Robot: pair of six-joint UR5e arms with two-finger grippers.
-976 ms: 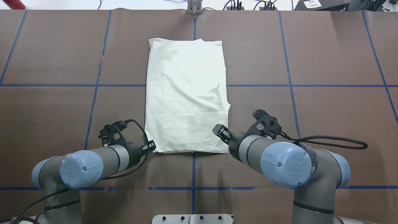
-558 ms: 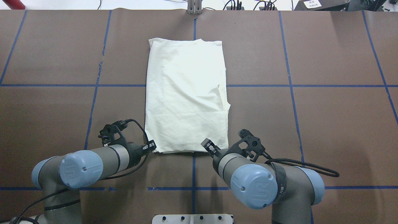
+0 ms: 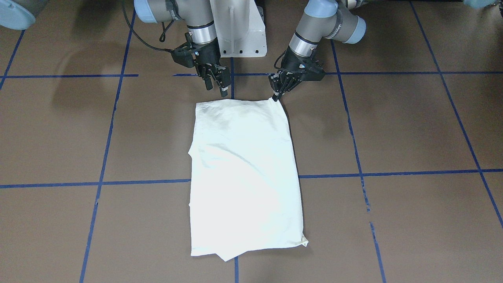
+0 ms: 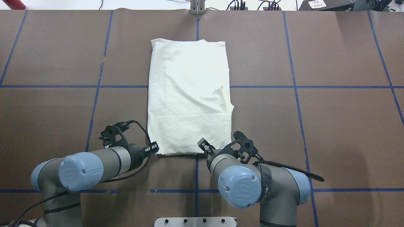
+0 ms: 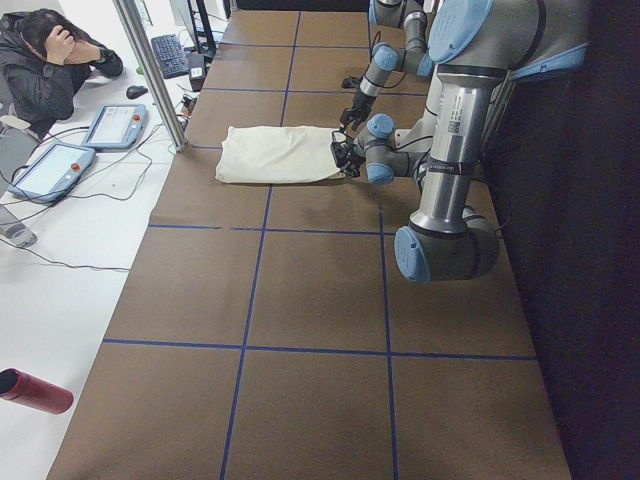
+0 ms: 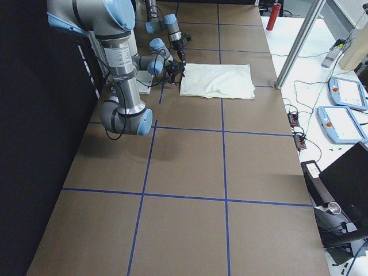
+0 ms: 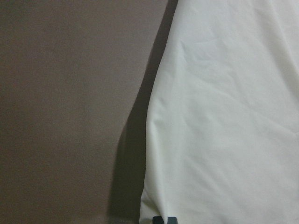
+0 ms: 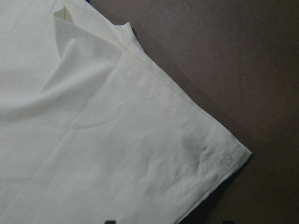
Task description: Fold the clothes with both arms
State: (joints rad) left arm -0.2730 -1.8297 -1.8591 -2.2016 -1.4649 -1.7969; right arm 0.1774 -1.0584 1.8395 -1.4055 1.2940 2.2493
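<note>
Brown blue-gridded table (image 4: 284,126) bears a folded T-shirt (image 4: 189,94).

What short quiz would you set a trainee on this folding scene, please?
1. True or false: the T-shirt lies with its cat print facing up.
2. Which jaws stand open? A: the left arm's. B: the right arm's. C: both.
3. Fill in: the left gripper is closed at the shirt's near ____.
Key: 1 false, only plain cloth shows. 2 B, the right gripper, at the shirt's near edge. 3 corner.
</note>
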